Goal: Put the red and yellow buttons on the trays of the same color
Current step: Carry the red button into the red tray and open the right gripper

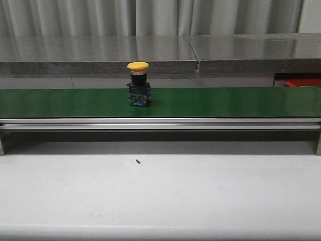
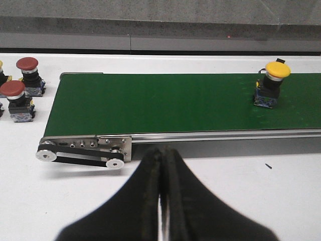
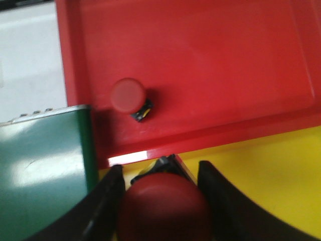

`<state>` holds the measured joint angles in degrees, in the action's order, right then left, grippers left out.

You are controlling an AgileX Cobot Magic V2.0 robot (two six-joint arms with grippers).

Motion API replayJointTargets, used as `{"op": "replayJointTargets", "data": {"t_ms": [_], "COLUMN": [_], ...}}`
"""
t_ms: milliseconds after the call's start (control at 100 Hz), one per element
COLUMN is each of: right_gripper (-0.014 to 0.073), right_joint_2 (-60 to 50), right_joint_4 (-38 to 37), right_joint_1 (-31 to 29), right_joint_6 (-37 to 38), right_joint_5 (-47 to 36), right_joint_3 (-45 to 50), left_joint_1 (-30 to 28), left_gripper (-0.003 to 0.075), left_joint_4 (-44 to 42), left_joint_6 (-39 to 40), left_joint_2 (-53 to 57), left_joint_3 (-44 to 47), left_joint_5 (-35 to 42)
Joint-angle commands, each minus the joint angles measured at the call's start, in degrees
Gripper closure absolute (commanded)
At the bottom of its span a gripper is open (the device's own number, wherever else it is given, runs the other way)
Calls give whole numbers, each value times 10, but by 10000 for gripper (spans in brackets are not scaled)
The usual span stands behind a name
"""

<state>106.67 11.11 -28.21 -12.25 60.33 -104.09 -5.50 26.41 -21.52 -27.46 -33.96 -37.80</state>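
Even, soft overhead light; glare streaks the stone-look ledge (image 1: 160,47); the right wrist view is blurred, its tray (image 3: 210,65) oversaturated.

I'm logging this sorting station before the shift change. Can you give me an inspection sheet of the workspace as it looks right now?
Surface: white table; green conveyor belt runs across it.
Job's things: yellow button upright on the belt; two red buttons wait on the table beyond the belt's end; one red button already in the red tray; yellow tray beside it.
Clutter: small dark speck on the table.
Grippers: left gripper shut, empty, in front of the belt; right gripper holds a red button over the yellow tray's edge.
Cables: nothing seen.
Surroundings: stone-look counter, grey curtain behind.
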Motion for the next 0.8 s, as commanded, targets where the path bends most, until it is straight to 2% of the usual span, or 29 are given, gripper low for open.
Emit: {"op": "replayJointTargets", "data": {"t_ms": [0, 300, 790], "right_gripper": [399, 399, 399], "right_joint_2": [-14, 60, 178], "right_joint_4": [43, 48, 49], "right_joint_1": [-20, -24, -19], "right_joint_6": [1, -25, -29], "right_joint_5": [-50, -129, -124], "right_joint_3": [-19, -21, -117], "left_joint_1": [3, 3, 3], "left_gripper": [739, 739, 739], "left_joint_4": [17, 17, 17], "left_joint_6": [1, 1, 1], "left_joint_2": [-3, -3, -3], "left_joint_3": [-15, -15, -15], "left_joint_5": [40, 40, 40]}}
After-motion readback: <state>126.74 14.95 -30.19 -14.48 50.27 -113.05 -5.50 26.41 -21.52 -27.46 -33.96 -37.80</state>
